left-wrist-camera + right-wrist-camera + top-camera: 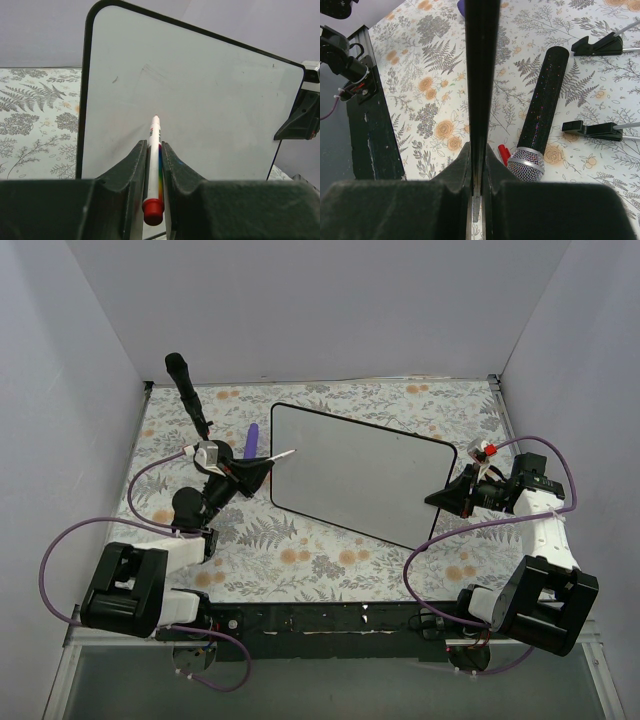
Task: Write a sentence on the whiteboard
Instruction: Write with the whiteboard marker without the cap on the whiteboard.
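White walls stand around a table with a flower cloth (300, 560). The left gripper (258, 472) has its two fingers pressed tight on a marker (282, 455). The red end of the marker sticks out at the back of the hand. The thin tip points forward, away from the hand.

The whiteboard (360, 475) is right in front of that tip. The tip sits just past the board's nearest edge. I cannot tell if it touches the board yet. The right gripper (447, 498) pinches the edge of the board on the far side from the marker, with its fingers shut on the black rim. The board looks tipped up and not flat on the table. No red letters show on it, so the sentence is not begun.

Here is what could go wrong. The board is held by one thin edge only. If the marker pushes hard, I think the board can swing or slip out of the pinch. The marker can also slide back between the fingers, and then the lines come out faint or wobbly. A soft push looks safest.

A black microphone (188, 390) lies on the table under the board.
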